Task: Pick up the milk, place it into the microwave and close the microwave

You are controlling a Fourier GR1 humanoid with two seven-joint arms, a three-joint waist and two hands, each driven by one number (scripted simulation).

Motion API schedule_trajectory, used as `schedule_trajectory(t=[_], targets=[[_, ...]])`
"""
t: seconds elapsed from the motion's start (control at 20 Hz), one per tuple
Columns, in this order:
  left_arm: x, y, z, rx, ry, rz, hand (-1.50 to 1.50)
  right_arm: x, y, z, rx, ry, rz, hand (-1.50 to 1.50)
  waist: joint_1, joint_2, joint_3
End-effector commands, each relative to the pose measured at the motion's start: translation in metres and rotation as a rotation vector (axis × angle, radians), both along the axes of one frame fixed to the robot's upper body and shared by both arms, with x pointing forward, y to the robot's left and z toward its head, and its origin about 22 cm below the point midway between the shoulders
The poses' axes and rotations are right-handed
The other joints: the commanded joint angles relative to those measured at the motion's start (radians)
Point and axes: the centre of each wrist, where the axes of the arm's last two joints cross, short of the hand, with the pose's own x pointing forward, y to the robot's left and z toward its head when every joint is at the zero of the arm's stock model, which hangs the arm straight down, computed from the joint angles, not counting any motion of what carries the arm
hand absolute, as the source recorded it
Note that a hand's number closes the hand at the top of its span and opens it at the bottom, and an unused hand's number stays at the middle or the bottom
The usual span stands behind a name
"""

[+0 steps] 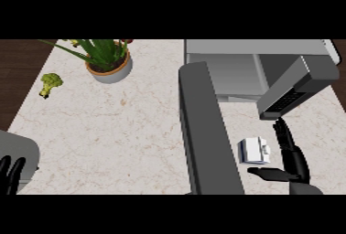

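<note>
Fingers point(287, 137) of the right hand point(292, 171) lie straight and together, with the thumb splayed out to the side, so the hand is spread wide and grips nothing. In the crook between thumb and fingers sits the milk point(255, 150), a small white carton on the counter point(121, 137), just beside the fingers; whether they touch it cannot be told. On the carton's far side from the fingers, the microwave door point(202, 137) stands swung open, a long dark slab reaching out over the counter. Just past the fingertips is the keypad panel point(290, 97) of the microwave point(233, 75), whose cavity gapes open beyond. Well away across the counter, past the door, are a potted plant point(108, 66) and a piece of broccoli point(49, 83). At the far lower corner the left hand point(9, 176) rests, fingers up and relaxed.
</note>
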Motion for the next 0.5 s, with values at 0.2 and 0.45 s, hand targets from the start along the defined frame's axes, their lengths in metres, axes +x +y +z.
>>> schedule_trajectory(t=[0.2, 0.45], targets=[[0.012, -0.001, -0.002, 0.001, 0.005, 0.016, -1.5, 0.001, 0.007, -0.01, 0.25, 0.058, 0.38, -1.5, 0.007, 0.005, 0.002], [0.003, 0.008, -0.015, -0.001, 0.026, 0.026, -1.5, -0.003, 0.03, -0.014, 0.259, -0.059, 0.379, 1.5, 0.0, -0.001, 0.0]])
